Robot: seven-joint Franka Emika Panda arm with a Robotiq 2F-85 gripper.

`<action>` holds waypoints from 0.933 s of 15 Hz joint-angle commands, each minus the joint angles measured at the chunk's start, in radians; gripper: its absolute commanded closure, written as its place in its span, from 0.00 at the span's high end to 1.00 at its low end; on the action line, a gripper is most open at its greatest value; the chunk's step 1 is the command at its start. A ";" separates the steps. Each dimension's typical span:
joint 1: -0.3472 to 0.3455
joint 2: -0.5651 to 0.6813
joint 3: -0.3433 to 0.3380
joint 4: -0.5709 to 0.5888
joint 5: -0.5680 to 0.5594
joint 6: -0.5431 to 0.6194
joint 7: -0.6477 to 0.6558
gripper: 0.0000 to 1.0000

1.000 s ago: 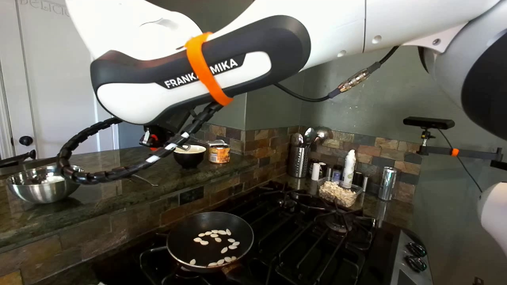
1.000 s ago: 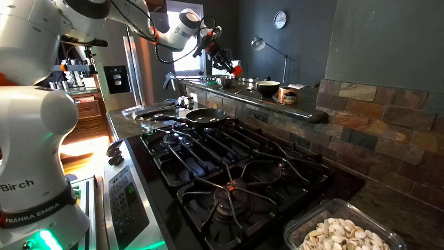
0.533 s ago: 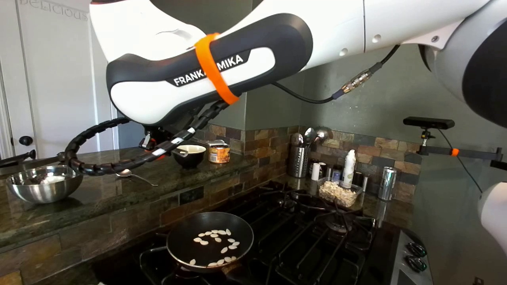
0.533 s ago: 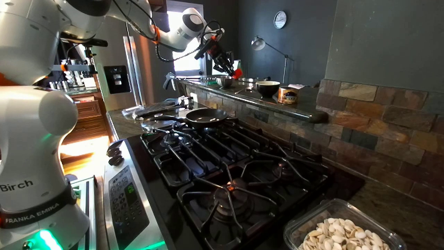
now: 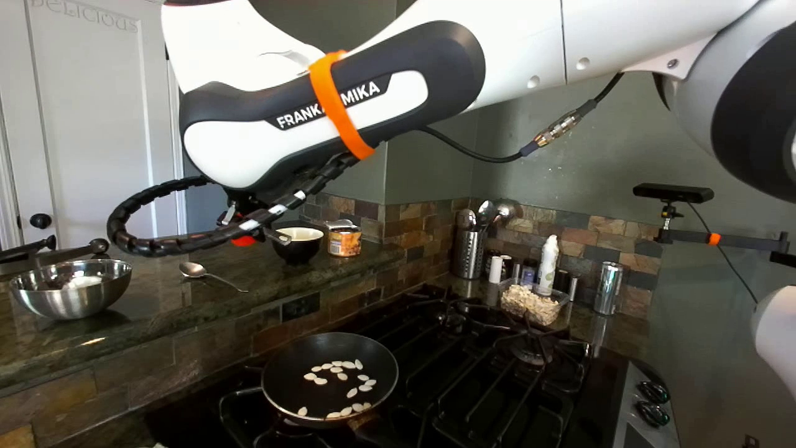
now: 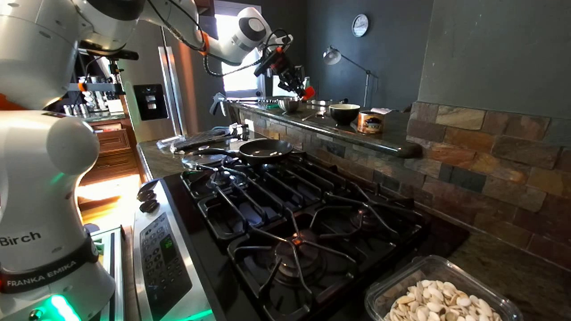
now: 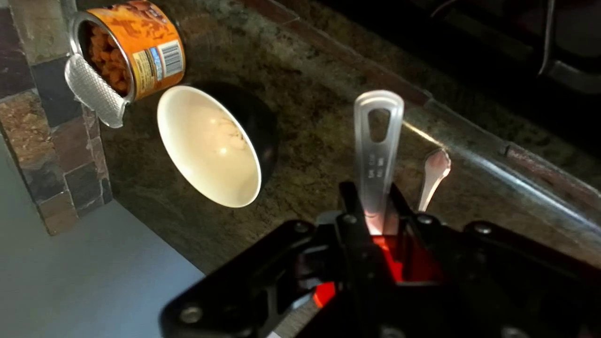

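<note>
In the wrist view my gripper (image 7: 372, 199) is shut on the metal handle of a measuring cup (image 7: 379, 145). The handle's slotted end sticks out past the fingertips. The cup's red part shows behind and between the fingers, and in both exterior views (image 5: 244, 241) (image 6: 308, 92). In an exterior view my gripper (image 6: 296, 85) is above the raised counter, near the steel bowl (image 6: 289, 105). A black bowl with a cream inside (image 7: 209, 148) stands on the counter near the handle's end. An opened orange can (image 7: 155, 56) stands beside that bowl. The cup's inside is hidden.
A spoon (image 5: 194, 270) lies on the raised counter (image 5: 186, 317). On the stove below stands a black pan (image 5: 295, 361) with scattered seeds. A clear container (image 6: 395, 285) of seeds stands beside the burners. Stone tiles and a wall bound the counter beyond the can.
My arm has moved only slightly along the raised counter towards the black bowl and the can, carrying the measuring cup. The spoon on the counter, covered by the arm before, now shows fully.
</note>
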 commanded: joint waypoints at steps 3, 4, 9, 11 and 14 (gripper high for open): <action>-0.086 -0.019 0.043 -0.032 0.137 0.154 -0.007 0.04; -0.200 -0.071 0.205 -0.025 0.032 0.158 0.052 0.04; -0.452 -0.084 0.501 -0.004 -0.010 0.176 0.085 0.04; -0.526 -0.079 0.582 0.003 -0.046 0.180 0.104 0.04; -0.598 -0.072 0.661 0.007 -0.094 0.171 0.124 0.04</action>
